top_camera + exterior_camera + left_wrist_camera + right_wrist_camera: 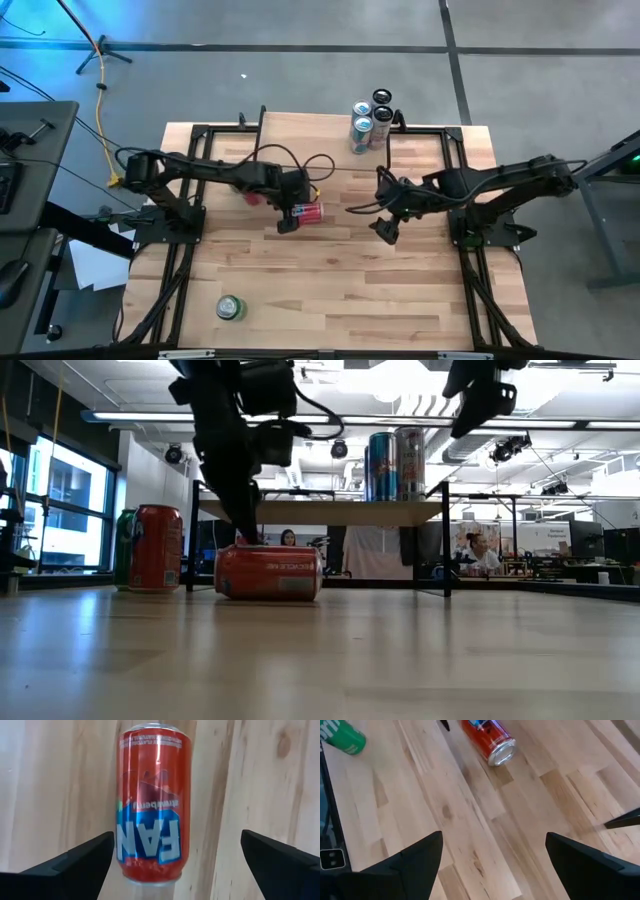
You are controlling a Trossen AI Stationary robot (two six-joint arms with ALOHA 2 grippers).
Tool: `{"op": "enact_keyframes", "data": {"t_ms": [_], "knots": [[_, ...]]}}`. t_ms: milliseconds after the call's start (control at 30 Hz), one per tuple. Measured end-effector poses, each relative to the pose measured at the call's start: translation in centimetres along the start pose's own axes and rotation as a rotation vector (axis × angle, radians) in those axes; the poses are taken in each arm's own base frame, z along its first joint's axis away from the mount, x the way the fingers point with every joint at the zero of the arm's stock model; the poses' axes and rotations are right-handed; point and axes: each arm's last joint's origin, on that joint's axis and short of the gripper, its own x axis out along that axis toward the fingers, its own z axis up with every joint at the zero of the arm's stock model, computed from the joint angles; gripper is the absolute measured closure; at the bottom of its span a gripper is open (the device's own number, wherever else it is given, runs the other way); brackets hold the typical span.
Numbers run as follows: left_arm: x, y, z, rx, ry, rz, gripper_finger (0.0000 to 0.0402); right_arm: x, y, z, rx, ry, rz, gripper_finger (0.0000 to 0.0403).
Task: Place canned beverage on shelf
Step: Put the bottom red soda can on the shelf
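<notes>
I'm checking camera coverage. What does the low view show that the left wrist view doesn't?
Only the low view: the shelf carrying two upright tall cans, an upright red can with a green can behind it, and people in the room beyond. Only the left wrist view: the left end effector open, its fingers either side of the can, and the can's blue label. Both: the red can lying on its side on the table.

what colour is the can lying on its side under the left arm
The can is red with a blue band carrying white letters; the left wrist view shows it best.
</notes>
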Motion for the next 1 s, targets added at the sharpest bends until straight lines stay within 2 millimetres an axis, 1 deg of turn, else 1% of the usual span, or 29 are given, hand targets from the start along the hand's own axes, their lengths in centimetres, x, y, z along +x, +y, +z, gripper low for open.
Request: {"op": "enact_keyframes", "data": {"t_ms": [200, 367, 667, 767, 900, 1000], "knots": [[1.2, 0.2, -0.3, -0.008, 0.068, 0.05, 0.0006, 0.3, 0.4, -0.1, -0.015, 0.0, -0.005, 0.0064], [1.9, 0.3, -0.3, -0.014, 0.081, 0.094, 0.0006, 0.4, 0.4, -0.1, -0.014, -0.011, -0.012, 0.0064], [3.6, -1.0, -0.7, 0.034, 0.063, 0.112, 0.0006, 0.4, 0.6, -0.2, -0.027, -0.01, -0.007, 0.0064], [3.9, -1.4, -0.8, 0.049, 0.06, 0.128, 0.0008, 0.3, 0.8, -0.3, -0.038, -0.009, -0.002, 0.0064], [3.9, -2.0, -0.4, 0.068, 0.018, 0.159, 0.0026, 0.3, 0.9, -0.4, -0.047, -0.014, -0.001, 0.0064], [3.9, -2.3, -0.3, 0.08, -0.005, 0.186, 0.006, 0.3, 1.0, -0.4, -0.047, -0.014, -0.001, 0.0064]]}}
